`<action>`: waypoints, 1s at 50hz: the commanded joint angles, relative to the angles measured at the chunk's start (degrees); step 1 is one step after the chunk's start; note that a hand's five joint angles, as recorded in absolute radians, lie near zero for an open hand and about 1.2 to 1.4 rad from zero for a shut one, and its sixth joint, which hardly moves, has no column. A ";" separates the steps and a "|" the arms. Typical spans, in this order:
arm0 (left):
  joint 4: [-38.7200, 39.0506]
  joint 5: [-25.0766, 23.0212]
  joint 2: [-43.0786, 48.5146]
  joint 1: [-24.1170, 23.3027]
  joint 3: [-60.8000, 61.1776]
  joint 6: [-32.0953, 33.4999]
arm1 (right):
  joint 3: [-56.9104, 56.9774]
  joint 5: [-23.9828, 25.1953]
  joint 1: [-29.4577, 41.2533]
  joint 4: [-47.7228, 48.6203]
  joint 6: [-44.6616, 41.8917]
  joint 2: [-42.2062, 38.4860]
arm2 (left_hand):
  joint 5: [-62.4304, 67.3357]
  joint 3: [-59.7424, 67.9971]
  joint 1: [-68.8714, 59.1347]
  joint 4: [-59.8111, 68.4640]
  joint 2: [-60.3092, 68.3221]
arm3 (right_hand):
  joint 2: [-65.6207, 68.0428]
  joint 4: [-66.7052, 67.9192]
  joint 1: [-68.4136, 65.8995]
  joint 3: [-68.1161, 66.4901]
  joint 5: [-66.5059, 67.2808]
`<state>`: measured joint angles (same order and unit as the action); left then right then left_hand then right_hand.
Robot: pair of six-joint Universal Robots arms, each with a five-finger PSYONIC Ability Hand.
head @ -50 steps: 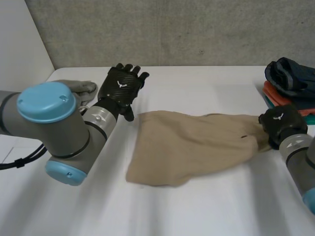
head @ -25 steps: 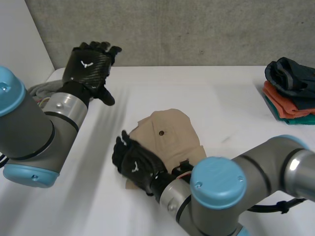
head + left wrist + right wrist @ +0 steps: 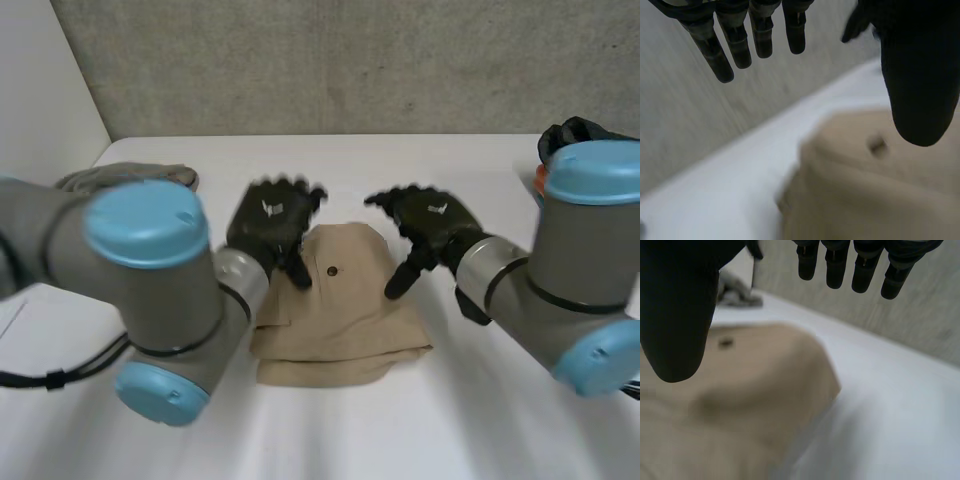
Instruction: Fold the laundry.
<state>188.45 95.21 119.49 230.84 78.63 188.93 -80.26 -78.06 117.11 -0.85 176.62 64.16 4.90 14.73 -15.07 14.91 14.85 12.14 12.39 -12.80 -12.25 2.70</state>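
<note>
Open lane at 12 o'clock, clutter at the far corners

Taking the folded tan garment (image 3: 340, 310) as the dial's centre in the head view, the white table (image 3: 400, 160) lies bare at 12 o'clock up to the wall (image 3: 350, 60), and bare again at 6 o'clock. The left hand (image 3: 270, 222), fingers straight, stands at 11 o'clock. The right hand (image 3: 430, 225), fingers likewise loose, stands at 2 o'clock, with a gap between them. A grey cloth (image 3: 130, 178) blocks 10 o'clock farther out. A pile of clothes (image 3: 572, 132) sits far out at 2 o'clock, partly behind the right arm (image 3: 590, 260).

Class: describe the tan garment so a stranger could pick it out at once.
On the white table, between the left hand and the right hand, lies the folded tan garment. Its dark button sets it apart from the grey cloth at the far-left corner.
</note>
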 commanded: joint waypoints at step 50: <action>-22.87 -43.44 -4.44 6.37 -17.02 -1.10 | -15.28 -16.07 15.17 39.43 -23.96 -11.43 | 4.57 4.74 -4.40 4.56 4.62 | 40.73 40.48 -40.07 -40.62 40.18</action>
<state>165.41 51.17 114.97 237.40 61.06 187.87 -100.33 -92.77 132.31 38.42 152.67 54.88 6.98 16.66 -16.87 16.95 16.81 25.20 24.58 -25.42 -25.24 13.77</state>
